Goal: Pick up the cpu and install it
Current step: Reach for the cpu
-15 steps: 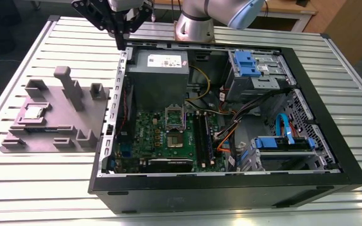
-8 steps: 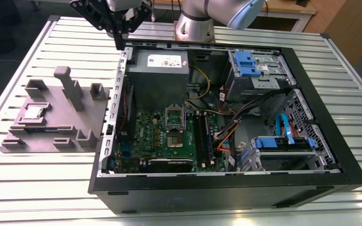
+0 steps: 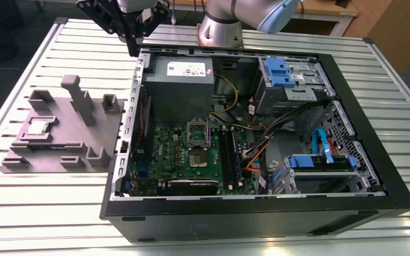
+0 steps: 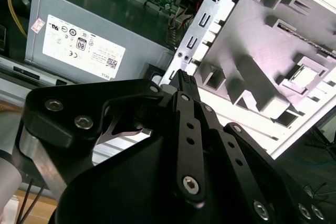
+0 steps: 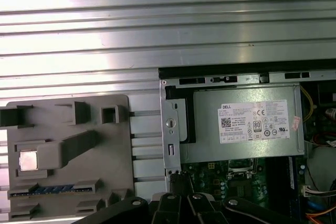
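One robot hand (image 3: 132,52) hangs above the back corner of an open computer case (image 3: 333,58), its fingers drawn together to a point and gripping nothing. In the second wrist view the fingertips hover over the case's metal edge, beside the grey power supply (image 4: 89,35). Well apart, on the exterior view's left, the cpu (image 3: 38,127) lies flat in a recess of a grey fixture (image 3: 84,141) on the slatted worktop (image 3: 20,64), untouched. The socket (image 3: 199,156) waits on the board inside the case. Risks appear plain: the chip sits low and close to the fixture's upright post (image 3: 77,98), so the fingers could clip the post or slide off the thin edges. A tilted grip would likely seat the chip crooked in the socket.
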